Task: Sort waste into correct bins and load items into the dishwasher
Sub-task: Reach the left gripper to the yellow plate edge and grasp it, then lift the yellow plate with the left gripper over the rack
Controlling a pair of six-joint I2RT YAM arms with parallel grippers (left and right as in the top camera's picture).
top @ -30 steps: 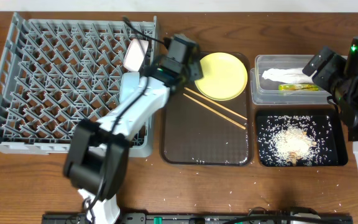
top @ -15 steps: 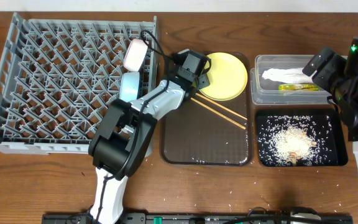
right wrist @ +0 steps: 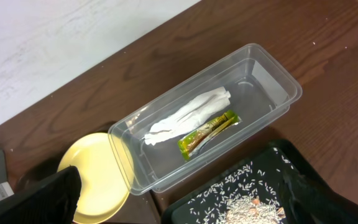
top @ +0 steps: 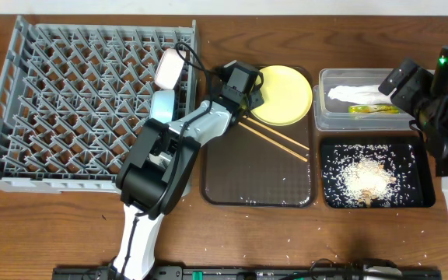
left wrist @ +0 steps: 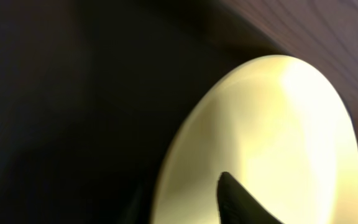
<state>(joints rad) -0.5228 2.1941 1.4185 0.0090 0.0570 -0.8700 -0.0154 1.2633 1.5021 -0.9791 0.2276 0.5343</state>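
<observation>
The yellow plate (top: 285, 95) lies at the back of the brown tray and fills the right part of the left wrist view (left wrist: 278, 124). My left gripper (top: 249, 87) is at the plate's left rim. One dark fingertip (left wrist: 232, 198) lies over the plate; the other is lost in the dark, so I cannot tell the grip. The chopsticks (top: 274, 136) lie on the tray. The pinkish bowl (top: 168, 68) and blue bowl (top: 162, 105) stand in the grey rack (top: 68, 101). My right gripper (top: 399, 82) is open and empty above the clear tub (right wrist: 272, 74), which holds the tissue (right wrist: 188, 115) and wrapper (right wrist: 208, 130).
The black tray (top: 329, 194) in front of the tub holds rice crumbs (top: 364, 177); it also shows in the right wrist view (right wrist: 191, 208). The dark brown serving tray (top: 247, 179) lies between rack and bins. Stray grains dot the table's front.
My left gripper moved down at the plate's left rim and is closing. The plate has shifted slightly to the right. The right arm has not moved.
</observation>
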